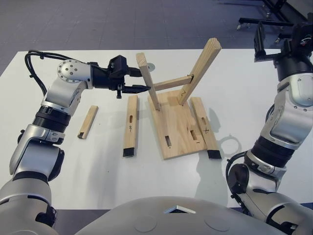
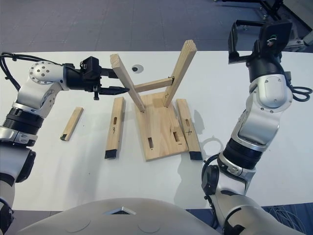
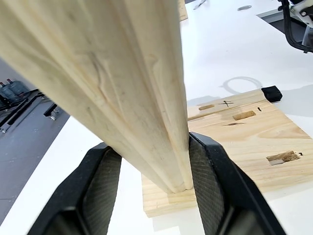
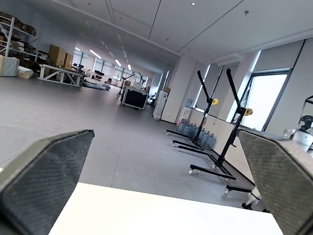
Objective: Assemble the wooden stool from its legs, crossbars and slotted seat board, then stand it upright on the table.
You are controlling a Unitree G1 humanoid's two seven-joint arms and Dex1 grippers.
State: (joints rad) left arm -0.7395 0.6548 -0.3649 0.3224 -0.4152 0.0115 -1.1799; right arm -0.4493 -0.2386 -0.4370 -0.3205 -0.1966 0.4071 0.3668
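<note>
Left gripper (image 1: 139, 81) is pinching the leg (image 1: 149, 85) that stands at the left edge of the seat board (image 1: 173, 137), tied by a crossbar (image 1: 172, 82) to a second leg (image 1: 201, 68) leaning over the board's far end. The right gripper (image 4: 166, 181) hangs spread wide, high and well off the board's right side, so nothing braces the board. My worry is that a sideways shove slides it or levers the tilted legs out of their slots and topples the frame.

Seat board (image 1: 177, 125) flat — 2 legs (image 1: 153, 96) upright, crossbar (image 1: 172, 82) joining.

Stereo head pair, downward over table (image 1: 98, 181)
</note>
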